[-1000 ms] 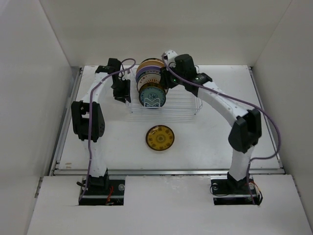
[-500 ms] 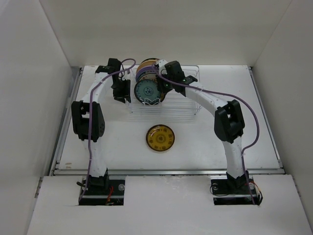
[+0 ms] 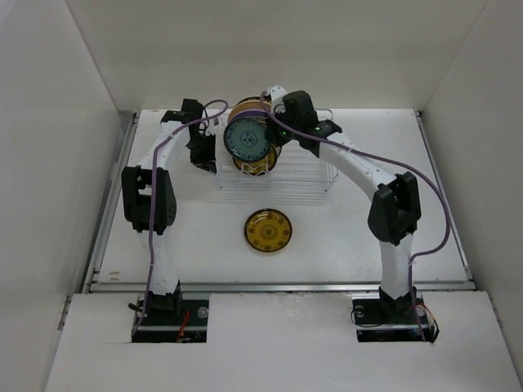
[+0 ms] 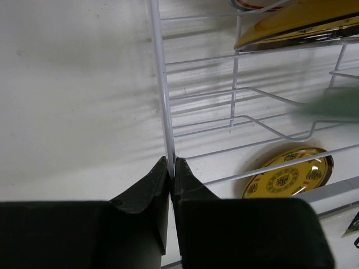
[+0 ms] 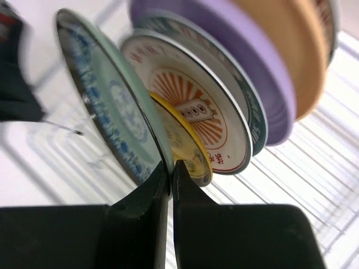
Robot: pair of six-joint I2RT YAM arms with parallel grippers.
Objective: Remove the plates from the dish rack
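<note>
The wire dish rack [image 3: 304,184] stands at the back middle of the table. My right gripper [image 3: 270,136] is shut on the rim of a pale green plate with blue pattern [image 3: 248,139], held upright above the rack's left end; the right wrist view shows the plate [image 5: 109,103] in the gripper [image 5: 171,165]. Behind it stand a small yellow plate [image 5: 189,147], a sunburst plate [image 5: 193,103], a teal-rimmed plate [image 5: 255,120], a lavender plate [image 5: 249,61] and a tan-yellow plate [image 5: 294,45]. My left gripper [image 3: 206,155] is shut on the rack's left end wire [image 4: 161,84].
A dark-gold patterned plate [image 3: 268,231] lies flat on the table in front of the rack; it also shows through the wires in the left wrist view [image 4: 289,175]. White walls enclose the table on three sides.
My right gripper has lifted the pale green plate up and back out of its slot in the rack. The left gripper has stayed on the rack wire.
</note>
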